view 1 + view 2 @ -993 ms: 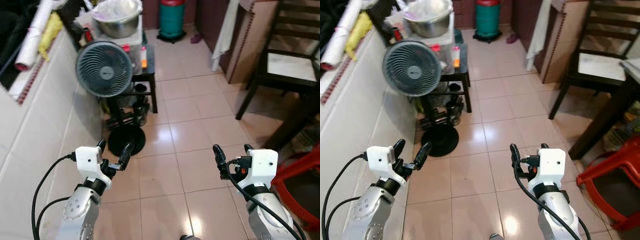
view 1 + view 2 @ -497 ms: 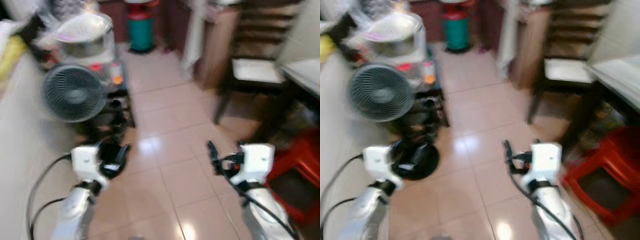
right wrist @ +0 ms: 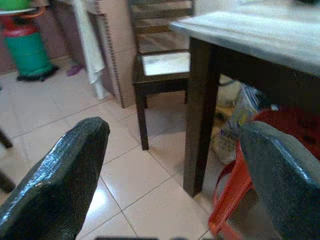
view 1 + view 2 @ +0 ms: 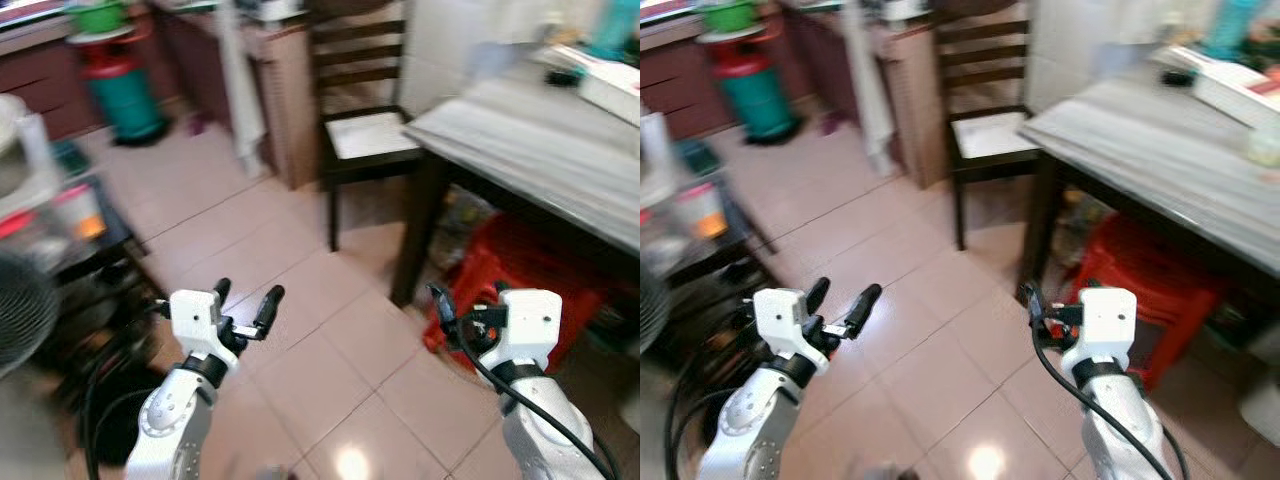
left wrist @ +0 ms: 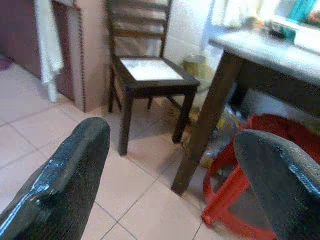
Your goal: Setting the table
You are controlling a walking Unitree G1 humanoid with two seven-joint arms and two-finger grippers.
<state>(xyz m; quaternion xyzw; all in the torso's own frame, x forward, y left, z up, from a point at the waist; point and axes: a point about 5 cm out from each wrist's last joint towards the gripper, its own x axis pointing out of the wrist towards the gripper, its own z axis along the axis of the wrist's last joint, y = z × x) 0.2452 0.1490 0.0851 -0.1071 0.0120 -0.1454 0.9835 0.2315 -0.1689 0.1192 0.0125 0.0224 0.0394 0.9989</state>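
Observation:
A grey-topped table (image 4: 520,140) on dark legs stands at the right. On its far end lie a white box (image 4: 612,88) and a teal bottle (image 4: 610,25). A dark wooden chair (image 4: 365,130) stands at the table's left end. My left gripper (image 4: 248,292) is open and empty, held high over the tiled floor. My right gripper (image 4: 467,292) is also open and empty, near the table's front leg (image 3: 200,110). The left wrist view looks between its fingers (image 5: 70,180) at the chair (image 5: 150,70).
A red plastic stool (image 4: 510,270) sits under the table. A green gas cylinder (image 4: 125,95) and a hanging white cloth (image 4: 235,90) are at the back. A fan (image 4: 20,310) and a cluttered rack (image 4: 70,220) stand at the left. Tiled floor lies ahead.
The whole view has swung right: the fan and rack slid to the left edge, and the table, chair and red stool moved in toward the middle. Both grippers keep the same open pose.

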